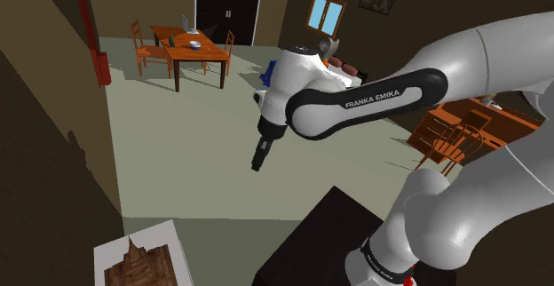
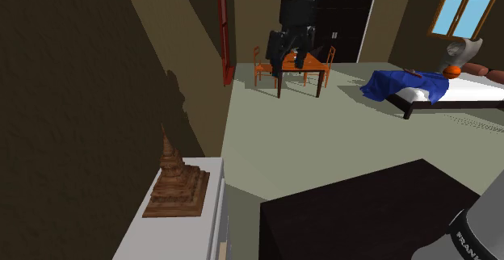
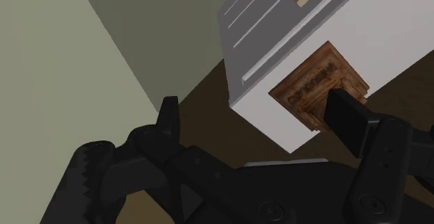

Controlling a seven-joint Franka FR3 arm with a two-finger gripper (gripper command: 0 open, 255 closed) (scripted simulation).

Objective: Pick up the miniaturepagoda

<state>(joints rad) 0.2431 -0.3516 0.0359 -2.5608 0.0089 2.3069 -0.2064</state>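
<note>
we take the white cabinet point(image 1: 174, 238) as our landmark. the miniature pagoda point(image 1: 135, 263), brown and tiered, stands upright on the cabinet's top, its square base flat on the white surface. the second exterior view gives us its side: the pagoda point(image 2: 176, 182) narrows to a spire and sits toward the wall side of the cabinet point(image 2: 208, 218). the wrist view looks down on it instead, so we see the pagoda point(image 3: 318, 85) as stepped brown squares. that view also gives us the cabinet point(image 3: 278, 28) front, with its drawer lines and pale handles.

the gripper point(image 1: 257, 161) hangs in the air well apart from the cabinet, over the pale floor point(image 1: 195, 142). in the wrist view the gripper point(image 3: 252, 103) has its two black fingers point(image 3: 167, 115) spread wide, with nothing clasped between them. in the second exterior view the gripper point(image 2: 289, 56) hangs high above and beyond the cabinet.

far beyond the cabinet the shoulder view shows an orange dining table point(image 1: 191, 50) with chairs. the second exterior view adds a bed point(image 2: 464, 94) with a blue blanket point(image 2: 400, 85).

on the arm's dark joint point(image 1: 373, 99) we read "franka emika" in white letters. the second exterior view catches the letters "frank" on a dark band point(image 2: 478, 236).
</note>
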